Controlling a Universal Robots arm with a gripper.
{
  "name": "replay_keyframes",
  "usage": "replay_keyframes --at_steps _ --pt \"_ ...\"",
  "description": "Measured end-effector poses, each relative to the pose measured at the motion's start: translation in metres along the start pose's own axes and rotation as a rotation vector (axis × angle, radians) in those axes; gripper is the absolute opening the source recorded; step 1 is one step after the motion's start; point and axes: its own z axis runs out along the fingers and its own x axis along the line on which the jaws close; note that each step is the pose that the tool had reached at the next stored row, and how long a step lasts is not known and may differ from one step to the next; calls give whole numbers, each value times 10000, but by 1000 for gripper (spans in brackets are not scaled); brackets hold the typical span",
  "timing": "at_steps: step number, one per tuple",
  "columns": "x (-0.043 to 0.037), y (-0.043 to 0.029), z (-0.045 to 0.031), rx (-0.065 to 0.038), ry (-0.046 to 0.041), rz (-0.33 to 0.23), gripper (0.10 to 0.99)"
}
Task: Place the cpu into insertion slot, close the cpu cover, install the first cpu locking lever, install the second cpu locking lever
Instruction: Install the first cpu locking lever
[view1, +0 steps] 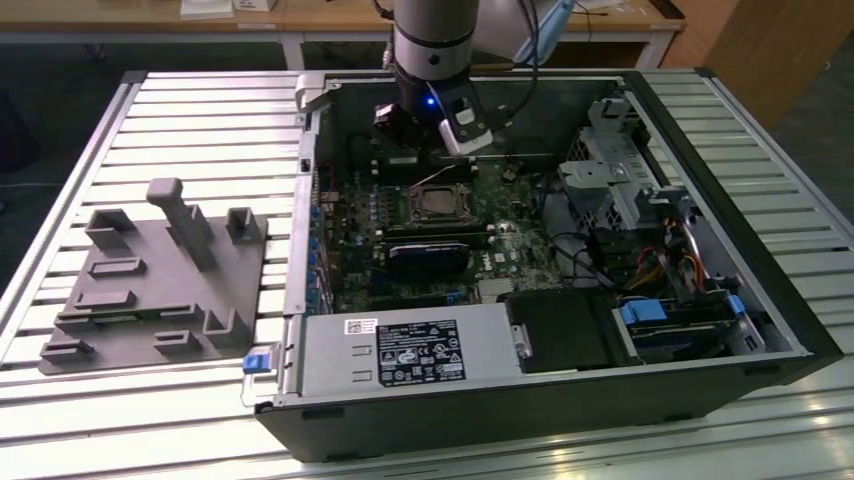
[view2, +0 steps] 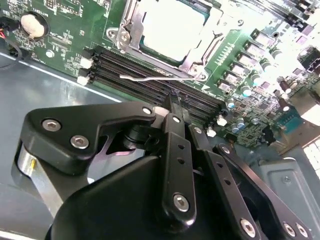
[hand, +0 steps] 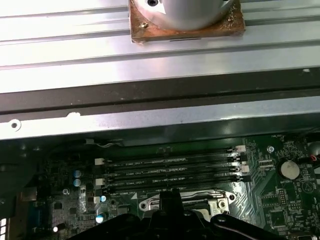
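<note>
1. A slatted metal tabletop (view1: 200, 130) carries everything in the exterior view.
2. An open black computer case (view1: 534, 420) lies on its side on the tabletop, with a grey moulded fixture (view1: 147, 290) just beside it on the exterior view's left.
3. The green motherboard (view1: 518, 250) lies flat inside the case.
4. The robot arm (view1: 434, 40) reaches down into the far end of the case.
5. The tool (view2: 171, 100) is closed, its fingertips together with nothing seen between them. It hangs over the black memory slots (view2: 130, 70), near the socket's edge.
6. The insertion slot (view1: 435, 205) sits mid-board, just beyond the tool's tip.
7. The cpu cover (view2: 197, 60), a silvery frame, lies down flat over the slot.
8. The cpu (view2: 172, 22) rests in the slot and shows bright through the cover's window.
9. A thin wire locking lever (view2: 150, 78) sticks up at an angle from the slot's corner, out over the memory slots, apart from the tool's tip.
</note>
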Motion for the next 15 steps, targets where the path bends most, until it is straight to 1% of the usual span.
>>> replay_keyframes --at_steps 1,2,3,5,7,9,11,15 --pt "0 0 0 3 -4 -4 106" --pt "0 0 4 19 -39 -13 106" --pt "4 -1 6 54 -111 -31 106" --pt "13 -4 10 114 -281 -71 106" --pt "21 -6 14 167 -477 -119 106" --pt "28 -8 20 191 -673 -165 106" --pt "34 -10 27 197 -859 -208 106" --pt "44 -16 46 162 -1235 -294 106"
